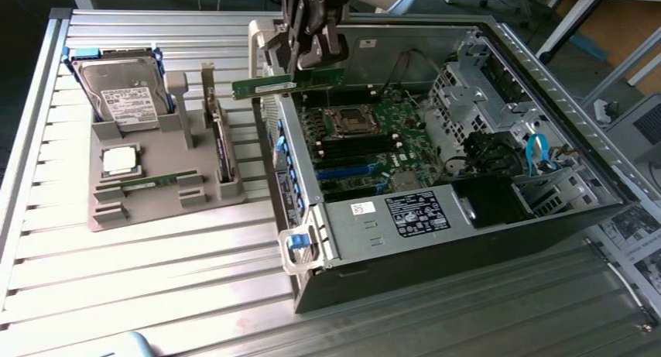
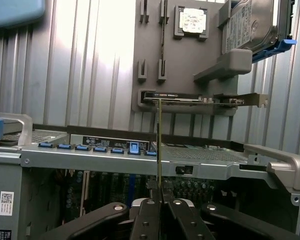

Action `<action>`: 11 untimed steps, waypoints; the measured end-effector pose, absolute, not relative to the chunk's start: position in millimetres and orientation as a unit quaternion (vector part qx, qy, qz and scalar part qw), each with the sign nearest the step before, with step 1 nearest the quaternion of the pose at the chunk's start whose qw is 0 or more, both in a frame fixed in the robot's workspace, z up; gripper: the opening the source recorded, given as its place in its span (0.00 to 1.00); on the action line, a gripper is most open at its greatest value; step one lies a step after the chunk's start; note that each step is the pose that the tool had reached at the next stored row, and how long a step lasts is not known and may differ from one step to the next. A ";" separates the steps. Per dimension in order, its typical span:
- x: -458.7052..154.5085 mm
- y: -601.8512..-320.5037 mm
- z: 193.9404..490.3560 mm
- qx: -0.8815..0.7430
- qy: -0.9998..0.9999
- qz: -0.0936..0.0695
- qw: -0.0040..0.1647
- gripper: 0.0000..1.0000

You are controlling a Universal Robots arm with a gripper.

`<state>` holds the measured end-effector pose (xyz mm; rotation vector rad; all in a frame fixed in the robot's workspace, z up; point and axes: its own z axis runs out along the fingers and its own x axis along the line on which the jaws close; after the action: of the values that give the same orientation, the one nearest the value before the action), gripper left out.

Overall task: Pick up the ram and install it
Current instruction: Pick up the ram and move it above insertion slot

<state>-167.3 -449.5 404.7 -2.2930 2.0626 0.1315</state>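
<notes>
Ribbed metal table (image 1: pixel 155 295), computer case (image 1: pixel 434 214) lying open, and the gripper (image 1: pixel 315 72) is clamped tight on the ram (image 1: pixel 263 87) at its fingertips, stick stretched nine-to-three o'clock in the exterior view, motherboard (image 1: pixel 372 136) at five o'clock below.

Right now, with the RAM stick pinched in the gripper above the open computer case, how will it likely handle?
Probably stiff: the RAM stick juts sideways from the gripper without sagging. Likely light: a narrow pinch alone carries it. Possibly fragile: seen edge-on in the wrist view, it looks very thin.
</notes>
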 end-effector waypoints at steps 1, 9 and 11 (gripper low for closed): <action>-167.3 -449.5 404.7 -0.743 0.668 0.043 0.027 0.12; -160.8 -449.5 404.7 -0.743 0.668 0.043 0.027 0.12; -156.4 -449.5 404.7 -0.743 0.668 0.043 0.027 0.12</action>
<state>-156.4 -449.5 404.7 -2.2930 2.0625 0.1316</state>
